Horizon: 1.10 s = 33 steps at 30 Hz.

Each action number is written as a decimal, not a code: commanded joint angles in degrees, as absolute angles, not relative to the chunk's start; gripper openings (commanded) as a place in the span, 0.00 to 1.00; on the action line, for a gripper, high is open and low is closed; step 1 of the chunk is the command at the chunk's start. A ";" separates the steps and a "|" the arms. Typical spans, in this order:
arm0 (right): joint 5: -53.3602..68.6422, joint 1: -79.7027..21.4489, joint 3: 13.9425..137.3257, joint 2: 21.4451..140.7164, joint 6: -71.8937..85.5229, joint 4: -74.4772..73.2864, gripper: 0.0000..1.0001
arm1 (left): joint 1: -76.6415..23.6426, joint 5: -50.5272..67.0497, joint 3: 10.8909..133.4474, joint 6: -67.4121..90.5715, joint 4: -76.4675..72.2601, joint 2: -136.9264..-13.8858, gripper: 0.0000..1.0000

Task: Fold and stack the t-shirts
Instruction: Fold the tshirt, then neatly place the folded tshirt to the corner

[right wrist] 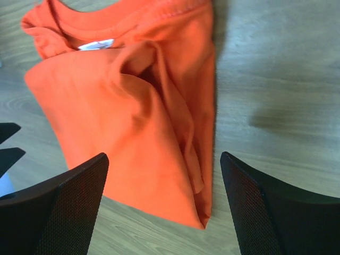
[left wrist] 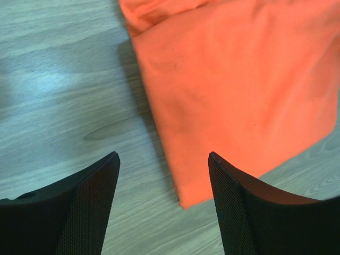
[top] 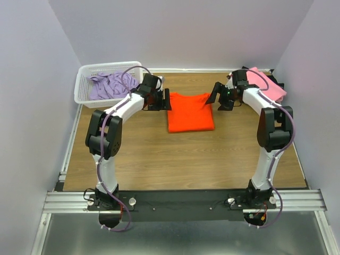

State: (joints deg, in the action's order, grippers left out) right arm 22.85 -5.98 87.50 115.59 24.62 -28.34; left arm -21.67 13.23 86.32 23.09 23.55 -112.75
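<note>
Perhaps three t-shirts [top: 190,112], one basket [top: 81,89]

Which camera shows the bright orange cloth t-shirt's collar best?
Right wrist: collar and white neck label show close up. Top external shows the whole bright orange cloth t-shirt small; left wrist only a plain folded edge.

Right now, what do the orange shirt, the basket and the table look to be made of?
Orange shirt: soft matte cloth, likely cotton; it creases and shows a stitched collar.
Basket: white plastic, judging by its moulded lattice walls.
Table: wood-grain top, smooth with slight sheen; solid wood or laminate, cannot tell.
</note>
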 commanded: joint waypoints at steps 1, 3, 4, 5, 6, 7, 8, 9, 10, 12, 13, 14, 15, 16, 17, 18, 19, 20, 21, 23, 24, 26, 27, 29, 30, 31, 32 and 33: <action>29.17 -5.19 86.66 117.15 21.10 -23.82 0.92 | -22.59 15.38 86.83 22.59 21.97 -114.43 0.75; 29.70 -4.92 86.84 118.21 20.57 -23.30 0.91 | -22.76 15.38 87.36 22.76 22.06 -115.31 0.72; 30.32 -4.92 86.75 118.65 20.22 -23.12 0.91 | -22.76 15.38 87.54 22.85 22.15 -115.92 0.71; 30.58 -4.92 86.75 119.44 20.13 -22.94 0.91 | -22.85 15.38 87.71 22.85 22.15 -116.28 0.70; 30.76 -4.66 86.75 119.88 19.95 -22.77 0.91 | -22.85 15.12 88.06 23.03 22.41 -116.63 0.67; 31.02 -4.57 86.84 120.23 19.86 -22.68 0.91 | -22.85 15.03 88.24 23.03 22.59 -117.41 0.66; 31.20 -4.57 86.84 120.58 19.69 -22.68 0.91 | -22.85 14.77 88.42 23.03 22.94 -117.77 0.66; 31.29 -4.48 86.84 121.19 19.60 -22.59 0.90 | -22.85 14.68 88.85 23.03 23.11 -118.21 0.66; 31.46 -4.48 86.84 121.29 19.43 -22.50 0.90 | -22.85 14.59 88.94 22.94 23.38 -118.47 0.66; 31.90 -4.48 86.75 121.73 19.07 -22.32 0.90 | -22.85 14.68 89.03 22.85 23.29 -119.00 0.63; 32.17 -4.48 86.66 121.99 18.81 -22.32 0.90 | -22.94 14.68 89.12 22.59 23.29 -119.26 0.61; 32.43 -4.48 86.57 122.25 18.55 -22.24 0.89 | -22.94 14.68 89.38 22.50 23.29 -119.53 0.56; 32.95 -4.48 86.49 122.86 18.28 -22.15 0.89 | -22.94 14.94 89.47 22.41 23.29 -119.79 0.53; 33.22 -4.48 86.48 123.22 18.02 -22.15 0.89 | -22.94 15.03 89.65 22.41 23.47 -120.06 0.51; 33.48 -4.48 86.31 123.48 17.93 -22.15 0.88 | -22.94 15.20 90.00 22.15 23.47 -120.58 0.48; 33.57 -4.48 86.13 123.92 17.67 -22.06 0.88 | -22.94 15.38 90.17 22.06 23.55 -120.76 0.47; 33.66 -4.48 85.61 124.01 17.32 -22.06 0.88 | -22.94 15.38 90.26 21.97 23.73 -121.11 0.46; 33.84 -4.57 85.34 124.19 17.05 -21.97 0.87 | -23.03 15.47 90.35 21.89 23.82 -121.46 0.44; 33.84 -4.66 84.99 124.36 16.88 -21.89 0.87 | -23.03 15.64 90.44 21.88 23.99 -121.73 0.43; 34.01 -5.01 84.29 124.89 16.70 -21.54 0.86 | -23.20 15.73 90.88 21.54 24.26 -122.60 0.38; 33.84 -5.18 84.03 125.07 16.61 -21.36 0.85 | -23.29 16.08 90.97 21.45 24.43 -122.87 0.38; 33.75 -5.53 83.85 125.94 17.05 -21.10 0.84 | -23.38 16.17 90.97 21.36 24.52 -123.31 0.37; 33.75 -5.54 83.93 126.21 17.40 -20.66 0.84 | -23.47 16.26 91.05 21.27 24.52 -123.40 0.37; 34.01 -6.15 84.11 127.08 18.10 -20.04 0.83 | -23.73 16.26 91.14 21.27 24.52 -123.84 0.37; 33.93 -6.41 84.20 127.52 18.28 -19.87 0.83 | -23.82 16.43 91.32 21.36 24.52 -123.92 0.36; 34.01 -7.03 84.81 127.88 18.72 -19.78 0.82 | -23.91 16.61 91.41 21.36 24.52 -124.10 0.35; 33.93 -7.38 85.08 128.14 18.81 -19.78 0.81 | -23.91 16.79 91.49 21.36 24.52 -124.28 0.34; 33.84 -8.17 85.77 128.75 18.90 -19.78 0.81 | -23.99 17.05 91.84 21.36 24.52 -124.36 0.34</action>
State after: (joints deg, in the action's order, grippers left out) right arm 35.64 -5.65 86.21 123.35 19.09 -17.87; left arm -23.29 15.00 90.35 22.17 23.35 -122.83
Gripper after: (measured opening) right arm 0.815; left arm 0.346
